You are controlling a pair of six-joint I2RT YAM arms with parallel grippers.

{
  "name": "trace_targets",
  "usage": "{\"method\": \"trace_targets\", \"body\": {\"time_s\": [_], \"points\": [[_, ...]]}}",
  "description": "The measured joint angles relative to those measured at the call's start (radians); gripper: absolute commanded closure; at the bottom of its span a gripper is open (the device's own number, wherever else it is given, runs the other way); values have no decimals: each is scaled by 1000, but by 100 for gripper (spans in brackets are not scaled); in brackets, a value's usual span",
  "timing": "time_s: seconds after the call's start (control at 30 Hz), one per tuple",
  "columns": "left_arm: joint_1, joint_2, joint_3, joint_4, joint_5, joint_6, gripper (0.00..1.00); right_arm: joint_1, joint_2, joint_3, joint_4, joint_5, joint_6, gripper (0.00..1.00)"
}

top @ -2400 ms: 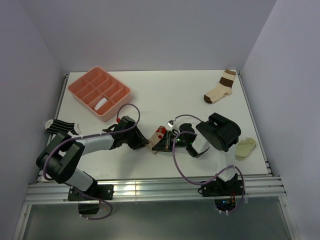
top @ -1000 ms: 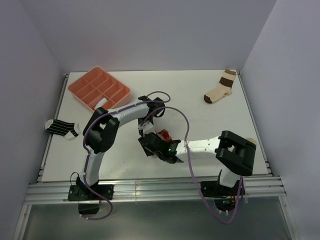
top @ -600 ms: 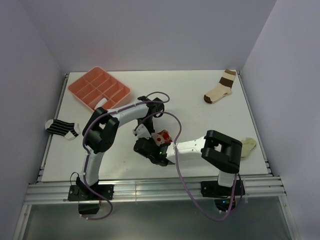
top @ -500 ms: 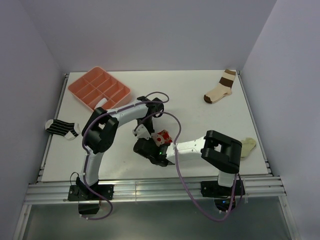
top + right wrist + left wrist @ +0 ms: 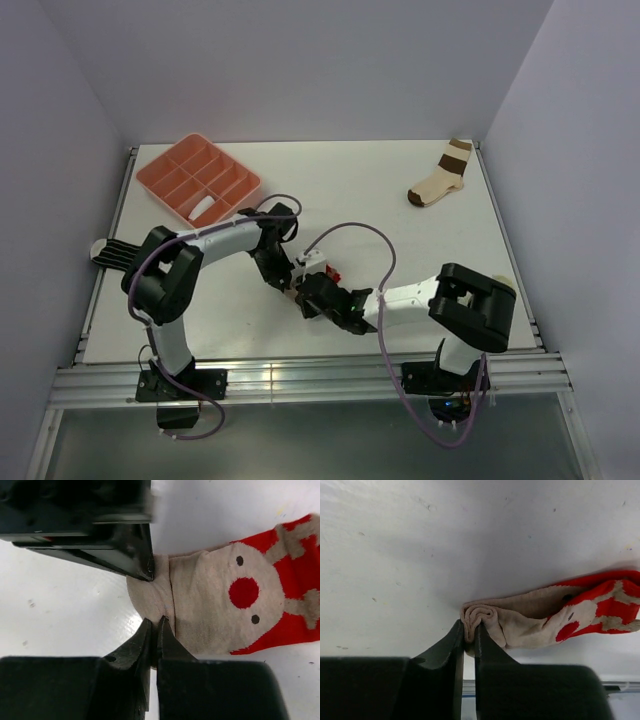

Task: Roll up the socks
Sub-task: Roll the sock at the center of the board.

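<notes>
tan sock with red end (image 5: 328, 272) flat on desk (image 5: 380, 200), frame centre; left fingers (image 5: 451, 650) clamped on rolled tan edge, right fingers (image 5: 140, 645) pinched together on same edge; roll to be kept tight, turned evenly toward red end

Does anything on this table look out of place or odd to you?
The striped sock straddles the table's left edge. The reindeer sock is bunched where the left end effector and right end effector pinch its tan end. Nothing looks spilled or damaged.
</notes>
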Motion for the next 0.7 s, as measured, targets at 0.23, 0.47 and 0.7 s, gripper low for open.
{"method": "trace_targets", "body": {"time_s": [0.23, 0.47, 0.7], "points": [[5, -61, -82, 58, 21, -54, 20, -125, -79, -124, 118, -242, 30, 100], [14, -212, -178, 126, -32, -109, 16, -246, -87, -224, 274, -477, 82, 100], [14, -406, -355, 332, -43, -140, 21, -377, -10, -354, 565, -708, 213, 100]]}}
